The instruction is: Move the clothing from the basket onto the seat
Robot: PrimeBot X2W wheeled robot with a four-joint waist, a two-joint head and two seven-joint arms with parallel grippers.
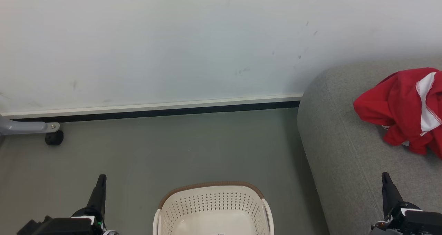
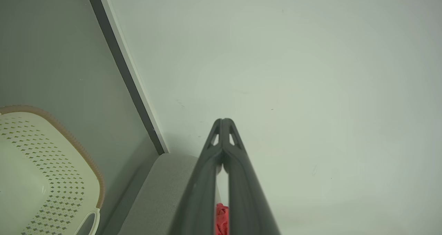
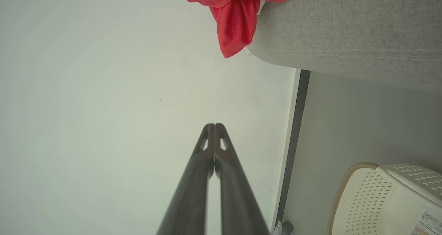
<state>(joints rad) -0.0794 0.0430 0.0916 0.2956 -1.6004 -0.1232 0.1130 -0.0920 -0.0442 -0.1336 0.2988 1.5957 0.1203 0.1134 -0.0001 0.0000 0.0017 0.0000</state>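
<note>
clothing: red/white, crumpled heap lying on seat, far right in head view. basket on floor beside seat, not touching it. left gripper: fingers pressed together, nothing held. right gripper: same, tip over seat. red patch behind left fingers in wrist view, probably same clothing.

Wall: I am facing it, pale, carrying faint scuff marks.
Skirting: running white over black along the wall's foot.
Floor: lying grey before me.
Caster: sitting black under a grey leg, far left.
</note>
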